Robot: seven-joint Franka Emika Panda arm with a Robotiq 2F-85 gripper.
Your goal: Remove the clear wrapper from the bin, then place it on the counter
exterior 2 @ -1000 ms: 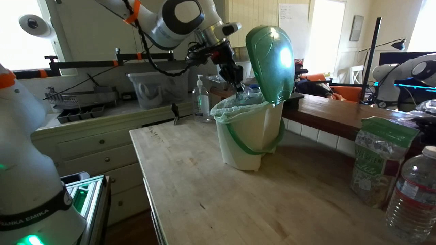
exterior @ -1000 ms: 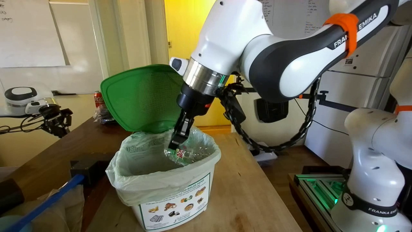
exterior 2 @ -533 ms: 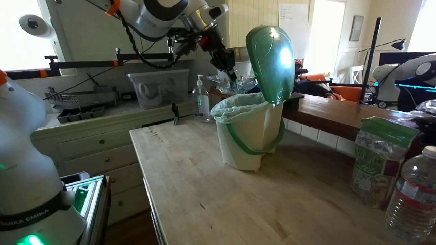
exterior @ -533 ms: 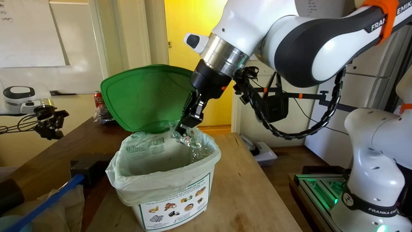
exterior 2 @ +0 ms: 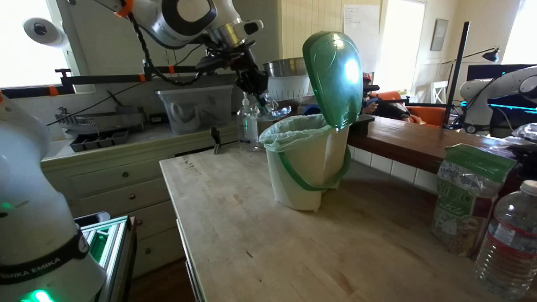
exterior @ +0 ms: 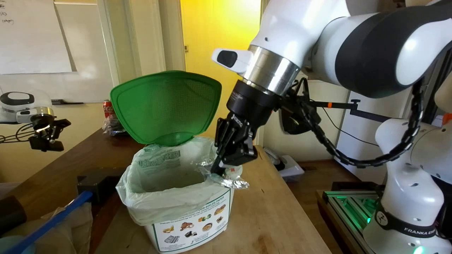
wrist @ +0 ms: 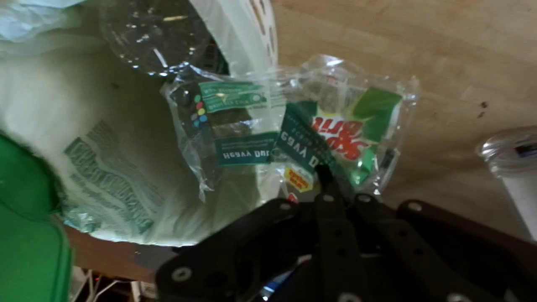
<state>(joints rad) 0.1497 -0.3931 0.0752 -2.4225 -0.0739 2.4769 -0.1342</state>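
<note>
The clear wrapper (wrist: 245, 149), with green and red print, hangs spread out from my gripper (wrist: 329, 176) in the wrist view. The gripper is shut on it. In both exterior views the gripper (exterior: 218, 170) (exterior 2: 263, 100) holds the wrapper (exterior: 229, 181) (exterior 2: 277, 112) up at the bin's rim, on the robot's side. In the wrist view the wrapper overlaps both the bin opening and the brown counter (wrist: 419, 46). The white bin (exterior: 194, 229) (exterior 2: 300, 176) stands upright on the counter (exterior: 272, 215) (exterior 2: 235, 239). Its green lid (exterior: 166, 109) (exterior 2: 333, 79) is open.
A clear plastic piece (wrist: 155, 37) lies inside the bin. A pump bottle (exterior 2: 248, 132) stands behind the bin. A snack bag (exterior 2: 467, 205) and a water bottle (exterior 2: 507, 247) stand at the counter's near right. A blue rod (exterior: 53, 222) is beside the bin.
My gripper has lifted the wrapper up out of the bin and carried it sideways toward the robot's base, over the rim. The gripper has also turned. The bin and lid have not moved.
</note>
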